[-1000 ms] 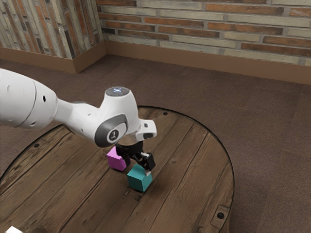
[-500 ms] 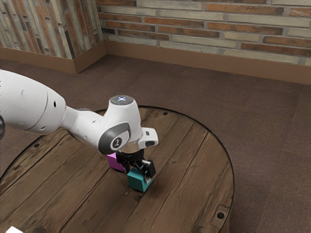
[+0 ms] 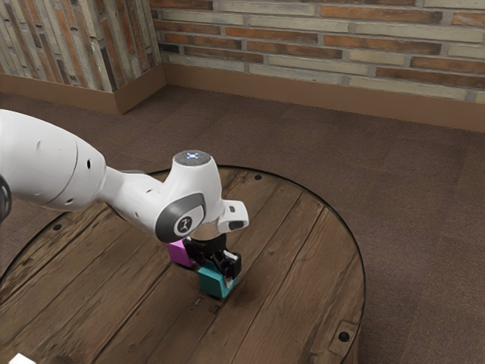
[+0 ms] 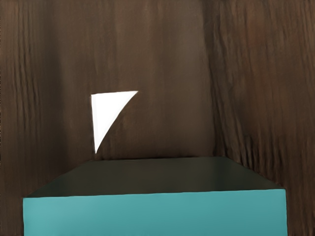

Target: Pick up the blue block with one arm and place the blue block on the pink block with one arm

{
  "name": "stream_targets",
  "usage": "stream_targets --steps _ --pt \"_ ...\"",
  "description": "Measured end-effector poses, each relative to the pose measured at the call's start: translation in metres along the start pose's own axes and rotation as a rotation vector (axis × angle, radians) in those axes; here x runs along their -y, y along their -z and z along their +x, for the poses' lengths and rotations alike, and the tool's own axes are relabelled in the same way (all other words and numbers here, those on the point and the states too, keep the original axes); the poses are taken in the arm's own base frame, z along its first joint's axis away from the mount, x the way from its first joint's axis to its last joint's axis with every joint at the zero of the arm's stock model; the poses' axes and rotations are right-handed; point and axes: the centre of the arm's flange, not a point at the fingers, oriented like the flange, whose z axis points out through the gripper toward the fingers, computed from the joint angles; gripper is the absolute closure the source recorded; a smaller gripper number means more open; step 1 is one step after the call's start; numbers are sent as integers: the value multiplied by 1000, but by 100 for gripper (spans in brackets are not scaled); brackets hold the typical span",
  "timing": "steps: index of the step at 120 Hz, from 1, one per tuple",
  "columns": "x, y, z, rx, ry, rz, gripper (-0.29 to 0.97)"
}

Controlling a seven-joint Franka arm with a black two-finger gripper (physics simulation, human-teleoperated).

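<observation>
Gripper [image 3: 219, 268]: black, two-fingered, lowered onto the blue block, fingers spread with one at each side of the block's top; contact with the block's faces not readable.

Brick wall [image 3: 318, 38]: well beyond the gripper, rough tan and rust courses, brown skirting at the foot.

Floor [image 3: 394, 189]: dull brown carpet, matte, all around the table.

Table [image 3: 303, 250]: round, dark weathered planks with open grain under the gripper, thin dark rim, near edge cut off by the frame.

Arm [image 3: 114, 193]: glossy white shells with grey joint caps; round emblem on the cap just above the gripper, glyph too small to read; pale blue mark on the top cap, likewise illegible.

Blue block [image 3: 213, 286]: teal cube, flat matte faces, sharp edges, standing on the planks directly beneath the gripper; upper part hidden by the fingers. Wrist view: shaded top and bright front face [image 4: 157, 211] just under the hand, lower portion cut off.

Pink block [image 3: 180, 253]: magenta cube, just beside the gripper on the arm's side, largely hidden behind the hand; touching the blue block or not, cannot tell.

White patch [image 4: 108, 115]: flat triangular shape on the wood beyond the blue block, nature unclear.

Bolt [image 3: 342, 336]: small dark round head by the rim, well apart from the gripper.
</observation>
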Motion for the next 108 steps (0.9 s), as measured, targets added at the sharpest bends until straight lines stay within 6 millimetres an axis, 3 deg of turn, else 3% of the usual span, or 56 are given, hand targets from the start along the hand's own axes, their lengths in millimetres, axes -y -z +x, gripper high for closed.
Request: stream_targets --steps 42,57,66,87,99,108 --pt "-1 0 0 -4 1 14 32" --pt "-2 9 3 -21 -1 19 33" --pt "-3 23 8 -46 -7 21 34" --pt "-1 77 13 -111 -16 23 34" --pt "2 92 11 -116 -13 26 34" --pt "18 100 11 -115 11 32 34"
